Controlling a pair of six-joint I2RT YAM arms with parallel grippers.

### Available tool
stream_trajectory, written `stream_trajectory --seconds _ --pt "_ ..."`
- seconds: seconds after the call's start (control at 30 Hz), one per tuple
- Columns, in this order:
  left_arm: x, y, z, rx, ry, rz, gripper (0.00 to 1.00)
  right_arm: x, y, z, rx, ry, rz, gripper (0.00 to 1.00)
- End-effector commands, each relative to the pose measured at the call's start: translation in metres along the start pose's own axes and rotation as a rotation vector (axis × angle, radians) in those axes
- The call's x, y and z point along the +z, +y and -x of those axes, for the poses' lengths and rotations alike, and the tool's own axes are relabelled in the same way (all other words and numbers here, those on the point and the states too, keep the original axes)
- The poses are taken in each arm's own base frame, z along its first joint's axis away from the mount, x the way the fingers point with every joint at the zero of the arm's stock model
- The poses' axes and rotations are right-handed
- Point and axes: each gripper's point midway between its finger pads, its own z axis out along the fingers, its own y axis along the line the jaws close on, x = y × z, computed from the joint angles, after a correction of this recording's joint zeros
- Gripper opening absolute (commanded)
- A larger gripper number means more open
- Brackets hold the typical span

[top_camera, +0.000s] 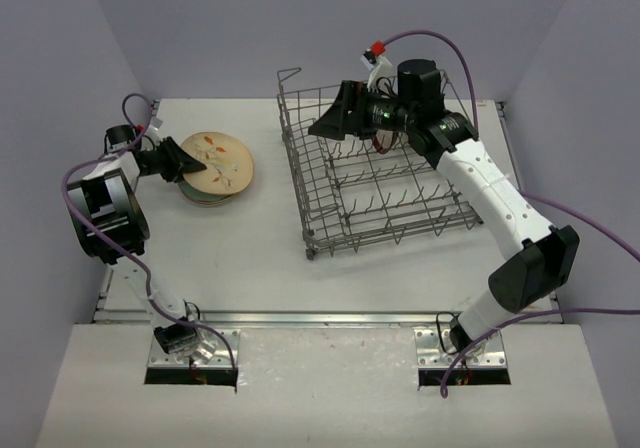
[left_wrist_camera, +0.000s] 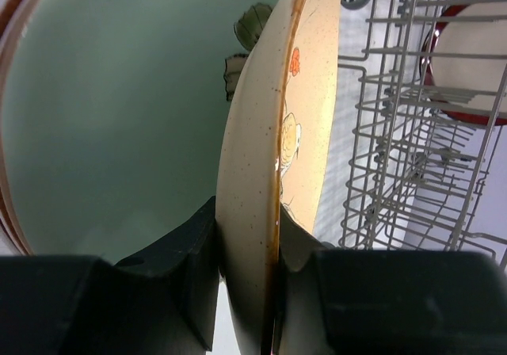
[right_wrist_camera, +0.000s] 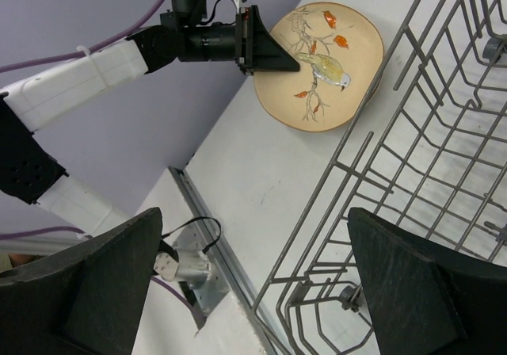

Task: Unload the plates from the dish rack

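A cream plate with a bird and orange leaves sits on top of a stack of plates at the table's left. My left gripper is shut on its rim. Just beneath it, at a slight angle to it, lies a mint green plate. The grey wire dish rack stands at centre right. A red-rimmed plate stands among its tines. My right gripper hovers open over the rack's back left corner, holding nothing. In the right wrist view the cream plate lies beyond the rack wires.
The rack's raised corner loop stands at its back left. Bare table lies between stack and rack. Grey walls close in the left, back and right sides. A metal rail runs along the table's near edge.
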Motion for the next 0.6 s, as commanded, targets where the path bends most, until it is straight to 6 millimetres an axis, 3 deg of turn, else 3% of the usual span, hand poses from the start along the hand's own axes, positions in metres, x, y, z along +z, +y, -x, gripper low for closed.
stream_trajectory --seconds 0.0,0.13,0.4,0.57 --pt "-0.006 -0.027 0.039 0.098 -0.087 -0.108 0.05 -0.008 0.014 0.012 -0.036 -0.037 0.038 0.99" --pt "-0.004 -0.020 0.041 0.083 -0.087 -0.113 0.11 -0.008 0.013 0.010 -0.040 -0.033 0.036 0.99" --pt "-0.010 -0.005 0.037 0.125 -0.080 -0.001 0.47 -0.009 0.014 0.010 -0.043 -0.031 0.041 0.99" --pt "-0.029 0.007 0.053 0.213 -0.168 0.175 0.65 -0.009 0.013 0.010 -0.042 -0.033 0.035 0.99"
